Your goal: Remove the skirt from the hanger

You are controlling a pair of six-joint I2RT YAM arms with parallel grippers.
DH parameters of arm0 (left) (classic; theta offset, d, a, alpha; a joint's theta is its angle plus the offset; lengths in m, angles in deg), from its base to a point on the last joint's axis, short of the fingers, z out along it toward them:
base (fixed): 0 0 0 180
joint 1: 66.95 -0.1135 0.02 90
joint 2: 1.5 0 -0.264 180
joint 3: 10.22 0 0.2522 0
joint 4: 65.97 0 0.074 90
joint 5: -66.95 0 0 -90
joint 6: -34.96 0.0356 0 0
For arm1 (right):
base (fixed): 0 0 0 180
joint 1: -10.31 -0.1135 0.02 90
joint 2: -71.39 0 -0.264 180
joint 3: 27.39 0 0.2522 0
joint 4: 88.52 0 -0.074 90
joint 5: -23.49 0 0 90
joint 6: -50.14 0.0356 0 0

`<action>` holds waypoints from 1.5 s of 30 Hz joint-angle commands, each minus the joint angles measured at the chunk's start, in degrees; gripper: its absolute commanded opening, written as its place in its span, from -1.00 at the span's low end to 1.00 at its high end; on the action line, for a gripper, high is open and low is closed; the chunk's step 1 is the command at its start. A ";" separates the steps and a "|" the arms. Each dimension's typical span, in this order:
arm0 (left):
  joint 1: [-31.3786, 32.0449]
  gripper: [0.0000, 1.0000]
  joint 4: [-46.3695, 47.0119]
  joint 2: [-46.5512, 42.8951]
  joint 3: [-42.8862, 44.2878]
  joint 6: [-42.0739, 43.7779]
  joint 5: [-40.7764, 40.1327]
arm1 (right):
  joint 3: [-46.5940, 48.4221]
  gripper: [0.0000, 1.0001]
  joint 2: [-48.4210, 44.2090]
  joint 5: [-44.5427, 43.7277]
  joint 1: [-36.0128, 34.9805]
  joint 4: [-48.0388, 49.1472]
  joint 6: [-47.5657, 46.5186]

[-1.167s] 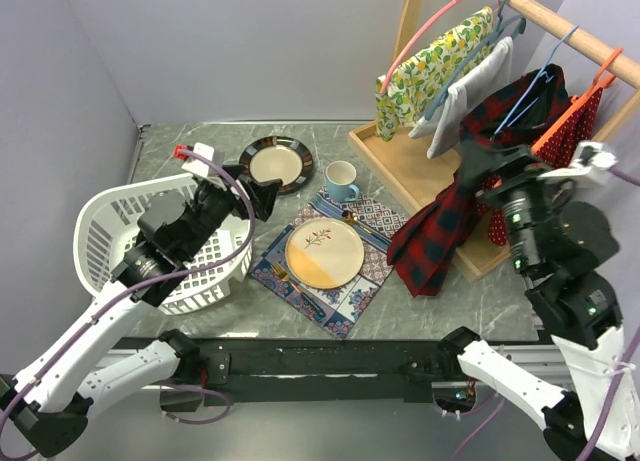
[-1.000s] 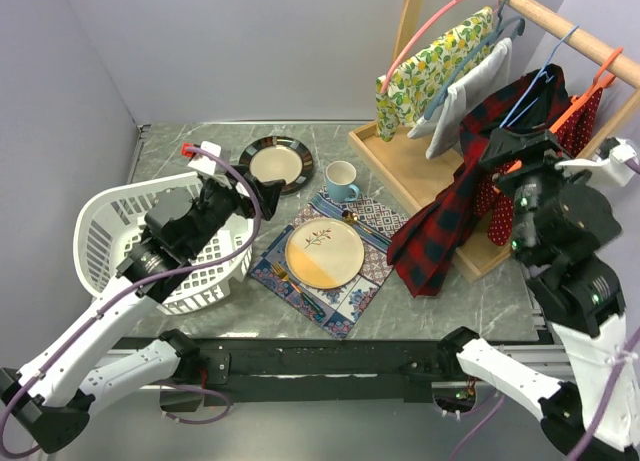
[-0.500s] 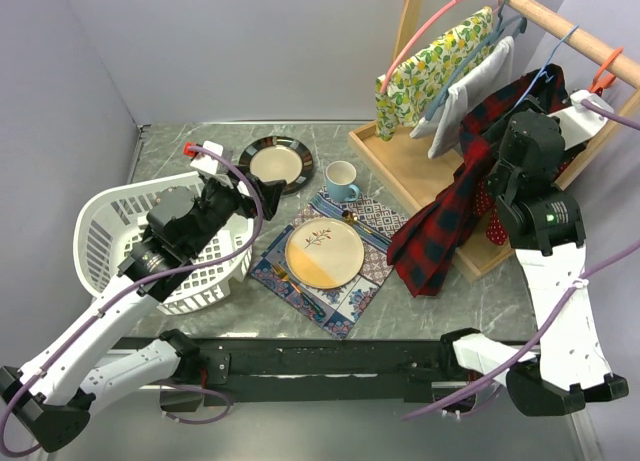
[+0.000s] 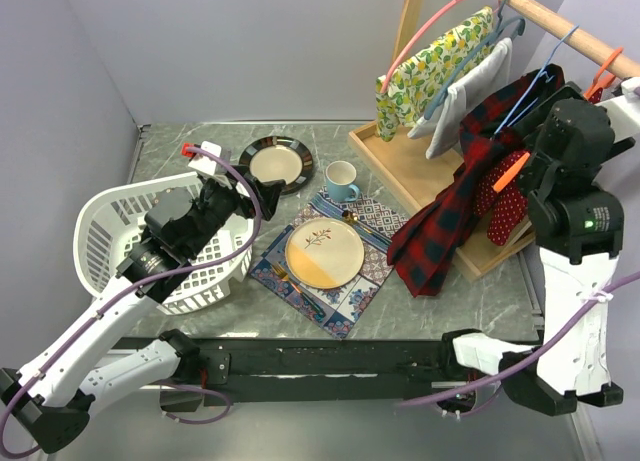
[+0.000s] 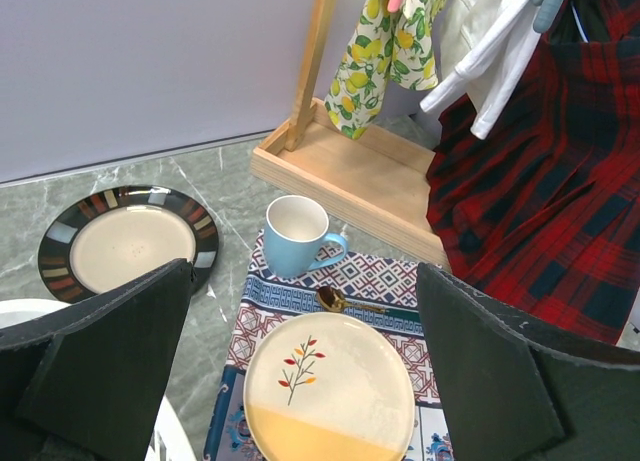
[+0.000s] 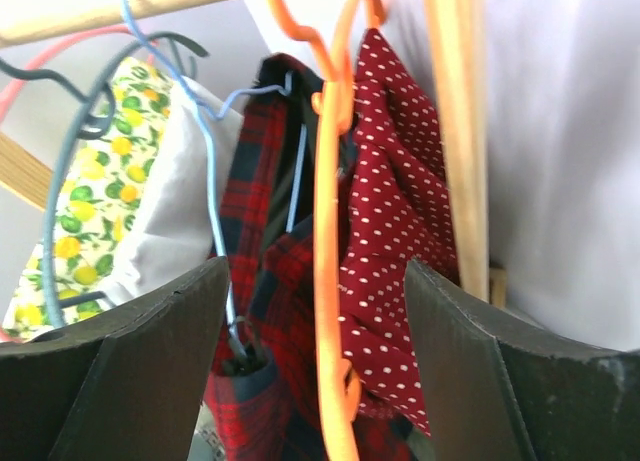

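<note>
- Top view: the right arm (image 4: 580,231) has swung up from in front of the plaid shirt (image 4: 440,226) to the far end of the rail (image 4: 560,26). The left arm (image 4: 150,251) has not moved from over the basket (image 4: 100,231). The skirt (image 4: 507,209), red with white dots, hangs on the orange hanger (image 4: 513,169) close beside the raised wrist and is not yet off.
- Left wrist view: the left gripper (image 5: 302,281) is spread fully and holds nothing. It hangs above the plate (image 5: 325,386) and mug (image 5: 297,236) on the desk (image 5: 215,176).
- Right wrist view: the right gripper (image 6: 315,281) has its jaws set wide, one on either side of the hanger's orange shank. No contact is apparent and nothing is gripped. The skirt drapes to the right of the shank, next to the rack's upright post (image 6: 460,131).
- Assessment: the approach looks complete. Taking hold of the hanger and getting the skirt off it remain to be done.
</note>
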 commanded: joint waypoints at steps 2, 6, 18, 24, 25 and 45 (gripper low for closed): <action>0.23 0.99 1.93 -0.39 1.83 1.30 0.51 | 3.16 0.55 1.15 3.58 3.89 -11.06 3.18; 0.23 0.99 2.02 -0.56 2.00 1.04 1.03 | 1.32 0.52 0.98 7.36 6.01 -9.75 2.93; 0.23 0.99 2.19 -0.74 1.83 1.12 1.82 | -7.73 0.28 -1.39 13.87 9.79 -0.26 3.71; 0.23 0.99 2.02 -0.30 1.91 1.21 1.56 | -10.37 -0.43 -4.03 13.61 10.23 4.57 3.45; 0.23 0.99 2.10 -0.21 1.83 1.21 1.56 | -10.46 -0.62 -4.29 13.43 10.23 5.62 3.28; 0.23 0.99 2.28 -0.12 1.56 1.48 1.56 | -7.91 -1.00 -6.67 23.71 10.32 14.33 -1.56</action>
